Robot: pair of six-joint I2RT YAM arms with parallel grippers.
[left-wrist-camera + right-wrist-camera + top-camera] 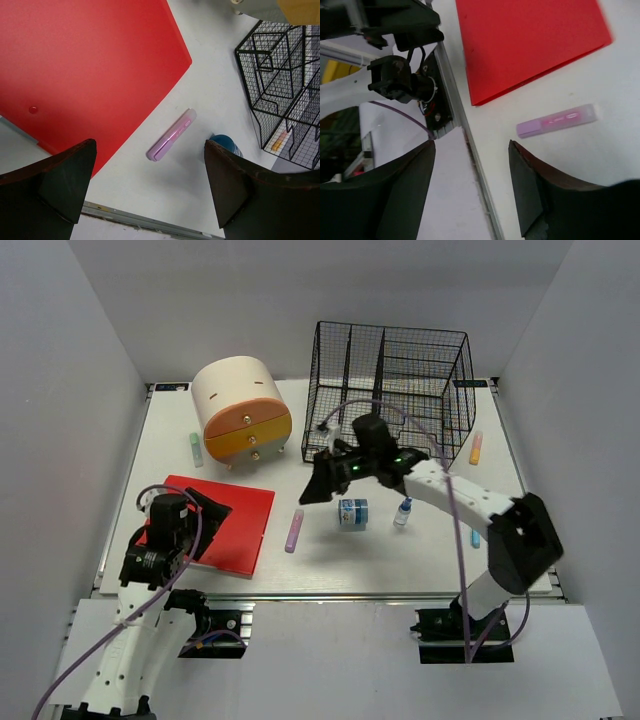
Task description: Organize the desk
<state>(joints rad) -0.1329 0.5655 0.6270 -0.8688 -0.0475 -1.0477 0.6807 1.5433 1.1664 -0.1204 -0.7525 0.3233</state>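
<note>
The desk (400, 560), a white tabletop with a metal rail (465, 135) along its front edge, is seen spread beneath both arms. A red folder (225, 525) is laid flat on its near left part. The left gripper (212, 504) is held over that folder's left half. In the left wrist view its two dark fingers (65, 180) are spread wide apart and hold nothing, and the folder's right edge and bare desk are framed in the gap.

A pink highlighter (294, 530) is found lying just off the folder's right edge, apart from it. The right gripper (312, 485) is poised above the desk to the right of the folder's far right corner. Its fingers (535, 190) are likewise parted and nothing is gripped.

Further right of the folder, past the pink highlighter, a small blue-and-white round tub (352, 512) is stood, with a small clear bottle with a blue cap (402, 512) just beyond it. Behind the folder a cream-and-orange drawer box (242, 410) is placed, and a green highlighter (196, 449) is laid just beyond the folder's far left corner. A black wire basket (390, 380) is set at the far side, well to the folder's right. An orange highlighter (476, 447) and a light-blue highlighter (475, 537) are left furthest from the folder.
</note>
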